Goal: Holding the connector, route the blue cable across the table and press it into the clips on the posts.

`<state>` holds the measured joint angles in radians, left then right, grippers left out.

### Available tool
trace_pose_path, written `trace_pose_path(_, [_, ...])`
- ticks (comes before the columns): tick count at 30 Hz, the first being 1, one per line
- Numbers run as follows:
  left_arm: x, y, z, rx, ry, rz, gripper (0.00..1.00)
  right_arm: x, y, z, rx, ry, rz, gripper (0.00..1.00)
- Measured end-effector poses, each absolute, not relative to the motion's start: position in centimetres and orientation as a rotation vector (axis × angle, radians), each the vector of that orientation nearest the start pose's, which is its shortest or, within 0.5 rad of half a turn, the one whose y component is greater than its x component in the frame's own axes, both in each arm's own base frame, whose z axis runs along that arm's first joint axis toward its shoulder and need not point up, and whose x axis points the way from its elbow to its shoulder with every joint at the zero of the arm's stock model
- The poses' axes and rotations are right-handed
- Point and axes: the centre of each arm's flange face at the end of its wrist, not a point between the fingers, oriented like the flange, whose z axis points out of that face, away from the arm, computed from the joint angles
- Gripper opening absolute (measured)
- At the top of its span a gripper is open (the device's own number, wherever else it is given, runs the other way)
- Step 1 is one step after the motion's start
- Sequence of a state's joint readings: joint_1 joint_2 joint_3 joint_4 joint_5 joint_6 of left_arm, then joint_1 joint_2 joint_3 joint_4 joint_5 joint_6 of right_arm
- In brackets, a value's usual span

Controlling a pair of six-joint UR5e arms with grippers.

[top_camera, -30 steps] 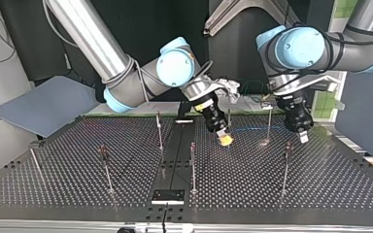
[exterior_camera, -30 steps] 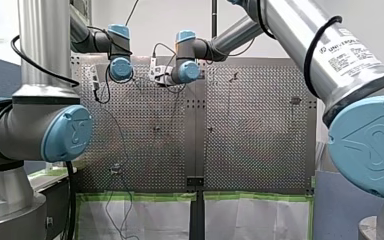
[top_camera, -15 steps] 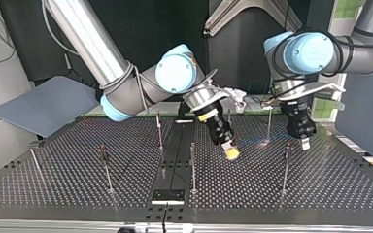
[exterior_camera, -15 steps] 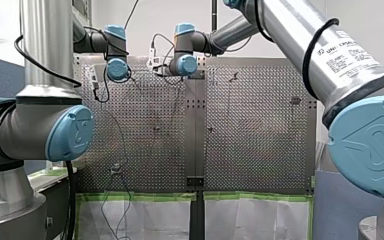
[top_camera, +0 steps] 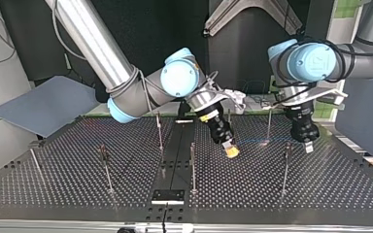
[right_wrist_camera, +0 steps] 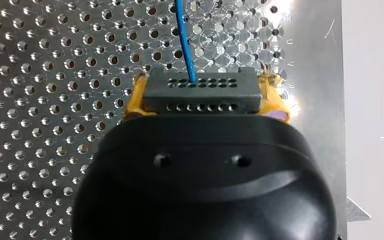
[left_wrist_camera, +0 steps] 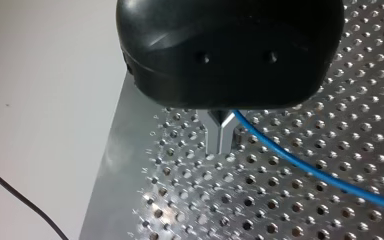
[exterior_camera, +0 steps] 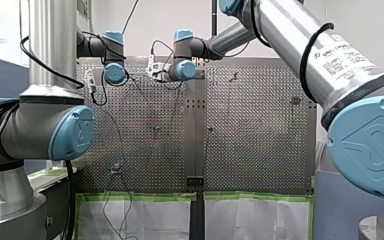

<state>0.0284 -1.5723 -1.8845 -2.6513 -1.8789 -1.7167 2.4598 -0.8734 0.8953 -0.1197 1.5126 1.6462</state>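
My right gripper (top_camera: 230, 151) is clamped on the connector (right_wrist_camera: 201, 92) over the table's (top_camera: 320, 194) middle. My left gripper (left_wrist_camera: 219, 137) pinches the blue cable (left_wrist_camera: 300, 165) by the table's edge. Best to pull it tight and low toward the posts (top_camera: 193, 165).

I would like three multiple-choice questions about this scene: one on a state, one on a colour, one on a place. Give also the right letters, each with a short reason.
1. The thin posts on the table:
A. stand up
B. lie flat
C. are stacked

2. The cable is:
A. red
B. blue
C. green

3. The connector is:
A. lying on the table
B. clipped on a post
C. between my right gripper's yellow pads

Answers:
1 A: the top view shows them as standing rods.
2 B: a blue line leaves the connector in the right wrist view.
3 C: the pads clamp both its ends.
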Motion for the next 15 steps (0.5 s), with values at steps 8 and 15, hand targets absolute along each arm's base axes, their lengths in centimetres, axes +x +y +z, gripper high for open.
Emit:
trace_pose_path(8, [49.9,-8.3,38.2,-0.359,1.336,0.064,0.0,68.9,-38.3,39.5,-2.279,0.825,-2.599,0.0])
trace_pose_path(15, [51.6,-7.0,37.8,-0.361,1.315,0.048,0.0,68.8,-38.7,39.3,-2.281,0.833,-2.599,0.0])
